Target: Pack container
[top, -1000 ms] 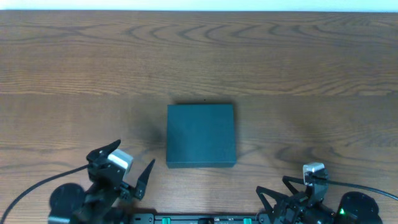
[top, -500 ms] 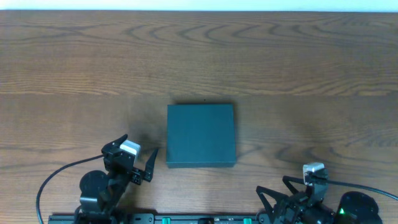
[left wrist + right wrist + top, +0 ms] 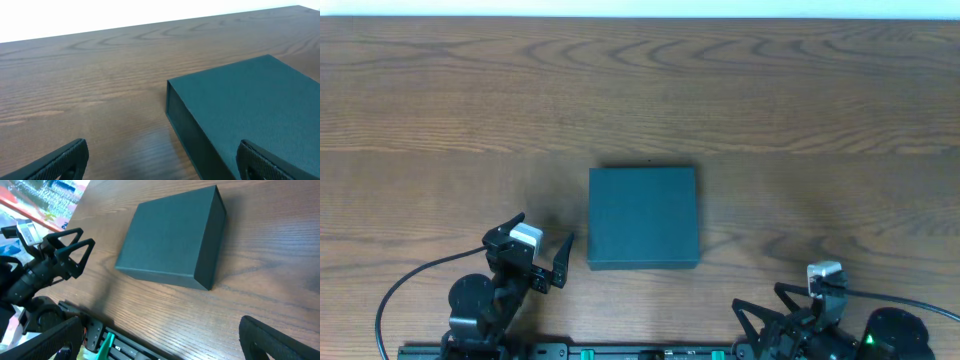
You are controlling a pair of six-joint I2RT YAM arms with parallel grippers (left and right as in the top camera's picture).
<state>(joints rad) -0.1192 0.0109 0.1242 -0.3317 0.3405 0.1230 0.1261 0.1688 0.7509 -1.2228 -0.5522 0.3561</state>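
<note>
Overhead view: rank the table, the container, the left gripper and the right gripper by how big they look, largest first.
1. table
2. container
3. left gripper and right gripper: both open and much alike in size, so I won't rank one over the other.

**Left wrist view.** The container [image 3: 250, 110] runs off the right and lower edges, and its far side and right end are out of sight. Of the left gripper [image 3: 162, 155], only two finger ends show in the bottom corners, both cropped by the lower edge.

**Right wrist view.** The right gripper [image 3: 162, 340] likewise shows only two cropped fingers at the bottom corners. The top-left corner holds a blurred coloured patch [image 3: 45, 195] that is not identifiable.

**Overhead view.** The left arm [image 3: 490, 310] and right arm [image 3: 820, 330] both run off the lower edge. The container's inside is hidden under its closed top. Which side carries the hinge cannot be told.
</note>
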